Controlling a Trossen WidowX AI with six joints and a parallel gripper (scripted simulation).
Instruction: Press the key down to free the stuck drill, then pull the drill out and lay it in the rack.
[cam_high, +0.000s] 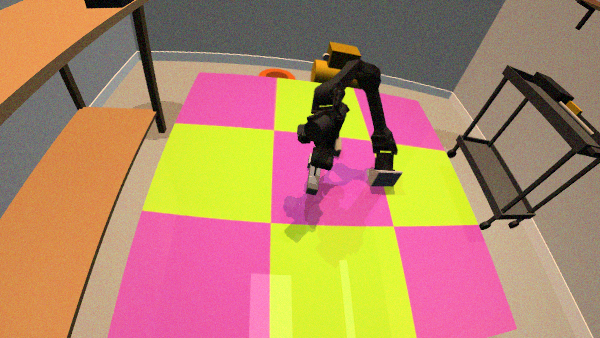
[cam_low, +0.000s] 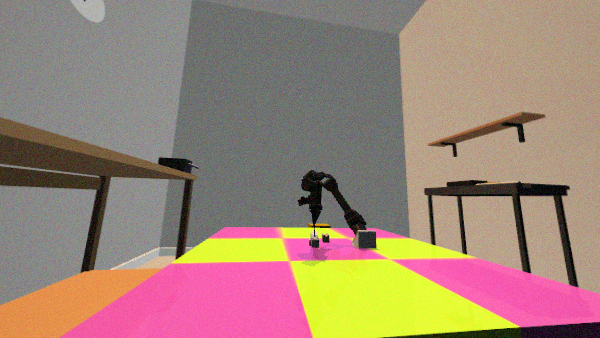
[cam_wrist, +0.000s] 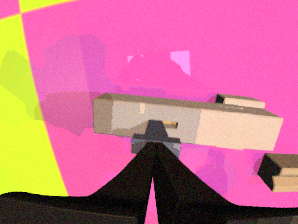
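A long block (cam_high: 312, 186) (cam_low: 314, 243) (cam_wrist: 150, 116), grey on the left and cream on the right in the wrist view, lies on the checkered surface. A small slot in its side shows a brass-coloured bit (cam_wrist: 171, 124). A dark grey T-shaped piece, apparently the key (cam_wrist: 156, 131), stands at the block's near side. My gripper (cam_wrist: 154, 148) (cam_low: 314, 234) is shut, its tips overlapping the key in the wrist view; contact is not clear. The drill cannot be told apart from the block. Two small cream notched blocks, apparently the rack (cam_wrist: 285, 172), lie to the right.
My arm's base (cam_high: 384, 177) (cam_low: 366, 239) stands right of the long block in the top and exterior views. A wooden bench (cam_high: 100, 165) is at the left and a dark cart (cam_high: 495, 175) at the right, both off the checkered surface. An orange ring (cam_high: 276, 74) lies beyond the back edge.
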